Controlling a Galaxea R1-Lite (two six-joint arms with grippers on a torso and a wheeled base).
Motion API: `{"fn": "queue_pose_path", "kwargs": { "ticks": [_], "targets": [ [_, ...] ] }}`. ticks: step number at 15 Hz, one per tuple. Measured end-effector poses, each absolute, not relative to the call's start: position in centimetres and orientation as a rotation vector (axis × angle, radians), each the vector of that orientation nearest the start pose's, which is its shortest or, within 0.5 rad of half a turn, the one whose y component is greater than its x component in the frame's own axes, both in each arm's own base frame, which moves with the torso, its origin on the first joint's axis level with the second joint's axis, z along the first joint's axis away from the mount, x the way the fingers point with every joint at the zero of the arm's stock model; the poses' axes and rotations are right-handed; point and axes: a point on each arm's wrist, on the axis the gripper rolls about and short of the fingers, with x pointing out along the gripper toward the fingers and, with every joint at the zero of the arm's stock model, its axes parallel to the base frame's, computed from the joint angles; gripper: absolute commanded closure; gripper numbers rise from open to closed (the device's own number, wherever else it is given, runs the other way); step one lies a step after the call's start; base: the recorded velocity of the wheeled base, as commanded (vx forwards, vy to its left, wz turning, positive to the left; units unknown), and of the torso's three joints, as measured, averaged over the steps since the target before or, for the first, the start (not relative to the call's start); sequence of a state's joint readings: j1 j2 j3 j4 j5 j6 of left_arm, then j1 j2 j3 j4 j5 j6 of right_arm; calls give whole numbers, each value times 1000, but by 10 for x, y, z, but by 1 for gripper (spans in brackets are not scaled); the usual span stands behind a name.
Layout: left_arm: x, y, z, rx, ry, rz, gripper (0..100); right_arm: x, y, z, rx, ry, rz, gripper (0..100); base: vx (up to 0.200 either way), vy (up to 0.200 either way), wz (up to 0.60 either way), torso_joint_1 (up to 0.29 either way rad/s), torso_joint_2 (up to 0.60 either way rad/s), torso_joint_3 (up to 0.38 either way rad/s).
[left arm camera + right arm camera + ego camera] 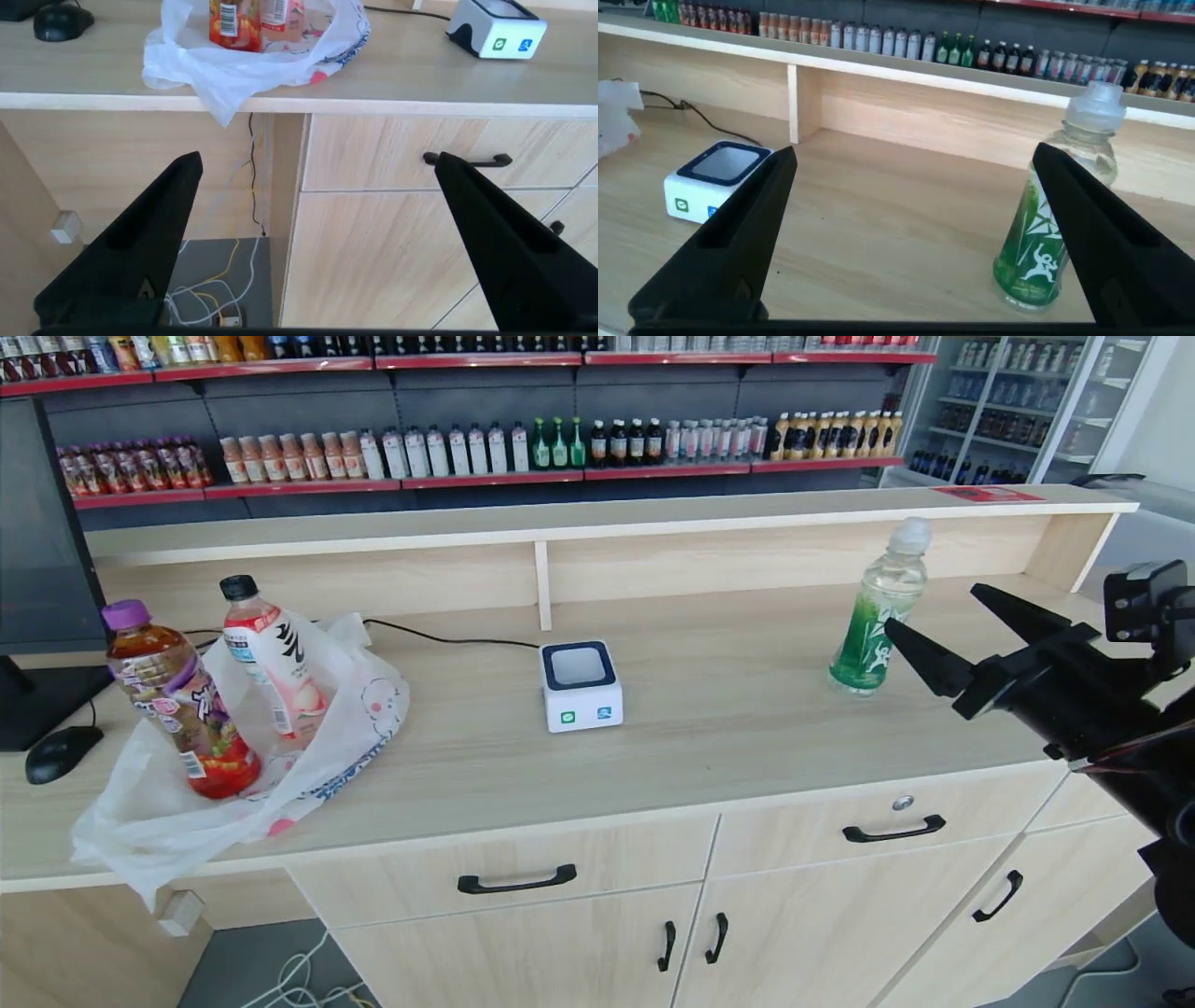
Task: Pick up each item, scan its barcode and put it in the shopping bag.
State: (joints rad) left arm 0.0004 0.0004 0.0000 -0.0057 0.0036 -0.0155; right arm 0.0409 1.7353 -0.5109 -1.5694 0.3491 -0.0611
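Note:
A green-labelled bottle (876, 616) with a clear cap stands upright at the right of the counter (728, 709). My right gripper (932, 605) hovers open just right of it, nothing between its fingers; the bottle (1029, 252) sits partly behind one finger in the right wrist view. The white scanner (581, 687) sits mid-counter. On the left, the white shopping bag (364, 709) holds a purple-capped tea bottle (177, 709) and a black-capped pink bottle (275, 663). My left gripper (318, 163) hangs open below the counter edge, facing the cabinet fronts and empty.
A black mouse (61, 753) and a monitor stand at the far left. A cable runs behind the bag to the scanner (715, 177). A raised ledge backs the counter. Drawers and doors with black handles (467, 161) lie below; cables trail on the floor.

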Motion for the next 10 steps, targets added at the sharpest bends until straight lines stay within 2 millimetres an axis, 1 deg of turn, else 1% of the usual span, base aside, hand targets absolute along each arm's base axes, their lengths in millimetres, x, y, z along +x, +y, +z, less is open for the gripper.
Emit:
{"fn": "queue_pose_path", "kwargs": {
  "ticks": [3,6,10],
  "targets": [
    [-23,0,76,-16,-5,4,0,279,4,184,-128,-327,324,0,0,-200,0,2,4,2],
    [-23,0,76,-16,-5,4,0,276,2,171,-150,-275,316,0,0,-200,0,-1,-1,2],
    [-23,0,76,-15,-6,4,0,276,0,164,-146,-246,311,0,200,-200,0,-2,-1,4]
  ]
}}
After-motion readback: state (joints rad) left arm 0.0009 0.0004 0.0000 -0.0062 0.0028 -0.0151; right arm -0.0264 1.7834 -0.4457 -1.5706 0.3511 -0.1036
